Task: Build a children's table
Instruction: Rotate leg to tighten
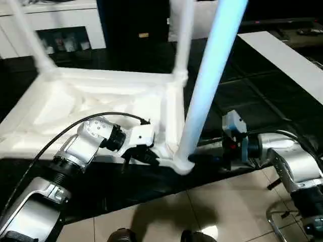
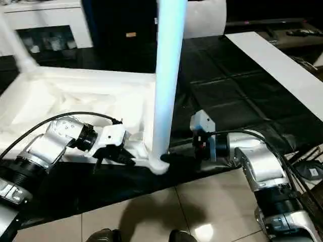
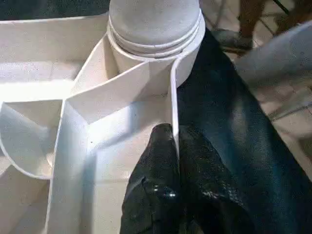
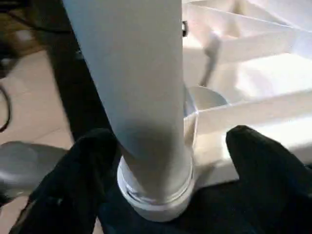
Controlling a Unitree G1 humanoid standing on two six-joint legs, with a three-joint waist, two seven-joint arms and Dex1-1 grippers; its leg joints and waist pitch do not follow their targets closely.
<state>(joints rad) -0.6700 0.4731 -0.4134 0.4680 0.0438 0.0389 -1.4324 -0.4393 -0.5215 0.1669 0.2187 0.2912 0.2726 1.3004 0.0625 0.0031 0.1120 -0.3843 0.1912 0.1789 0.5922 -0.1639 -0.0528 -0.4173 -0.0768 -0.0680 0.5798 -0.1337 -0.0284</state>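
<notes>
The children's table lies upside down on a black mat, its ribbed white underside facing up. Legs stand in its far left corner and far right corner. A third leg rises from the near right corner socket. My left gripper is shut on the thin rim wall just beside that socket, one finger on each side. At the foot of the near leg my right gripper is open. Its fingers flank the leg with gaps showing.
A flat white board lies on the mat at the right. White cabinets stand at the back. Tiled floor begins right at the mat's near edge, with my feet there. Cables trail beside my right arm.
</notes>
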